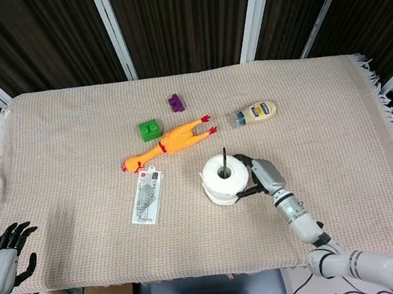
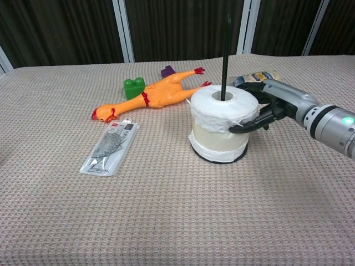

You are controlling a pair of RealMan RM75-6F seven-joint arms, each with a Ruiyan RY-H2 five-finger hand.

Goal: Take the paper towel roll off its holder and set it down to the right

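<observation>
The white paper towel roll (image 1: pixel 222 180) (image 2: pixel 221 128) sits on its holder near the table's middle. The black rod (image 1: pixel 225 158) (image 2: pixel 226 50) rises through its core, and the dark base rim (image 2: pixel 221 160) shows under the roll. My right hand (image 1: pixel 262 175) (image 2: pixel 271 106) grips the roll's right side, with fingers around the back and the thumb pressed on the front. My left hand (image 1: pixel 5 251) hangs open off the table's near left corner, holding nothing; only the head view shows it.
A yellow rubber chicken (image 1: pixel 168 143) (image 2: pixel 159 93), a green block (image 1: pixel 149 130) and a purple block (image 1: pixel 176 103) lie behind-left of the roll. A mayonnaise bottle (image 1: pixel 257 112) (image 2: pixel 258 76) lies behind the right hand. A packaged tool (image 1: pixel 147 194) (image 2: pixel 109 147) lies left of the roll.
</observation>
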